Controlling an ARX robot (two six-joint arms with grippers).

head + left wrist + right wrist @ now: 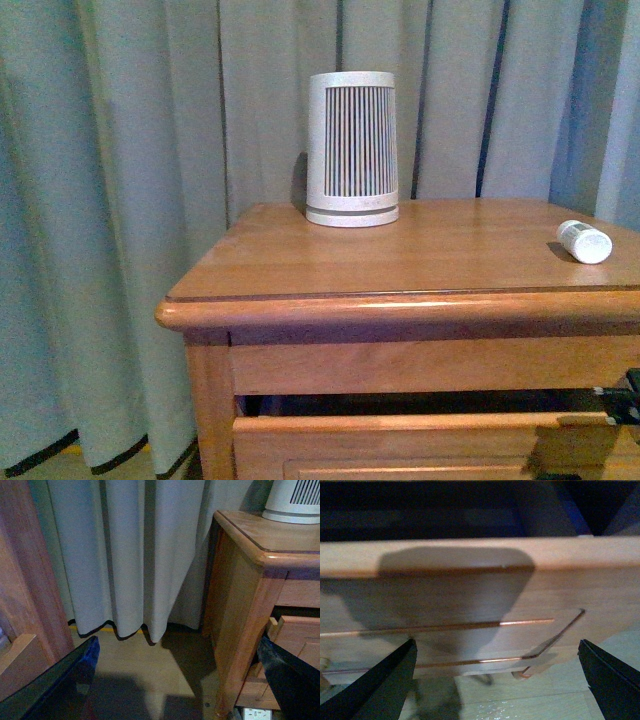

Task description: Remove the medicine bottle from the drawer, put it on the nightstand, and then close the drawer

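The medicine bottle (584, 241), small and white, lies on its side on the nightstand (400, 255) top near the right edge. The drawer (400, 438) below the top stands pulled out a little, with a dark gap above its front. In the right wrist view the drawer's panelled front (470, 590) fills the picture close up, and my right gripper (496, 647) is open in front of it, holding nothing. A dark bit of the right arm (622, 398) shows by the drawer's right end. My left gripper (177, 647) is open and empty, low beside the nightstand's left corner (245, 605).
A large white tapered canister (351, 148) with dark vertical stripes stands at the back of the top. Grey curtains (120, 200) hang behind and to the left, reaching the floor (150, 665). Another wooden piece of furniture (25, 595) stands by the left gripper.
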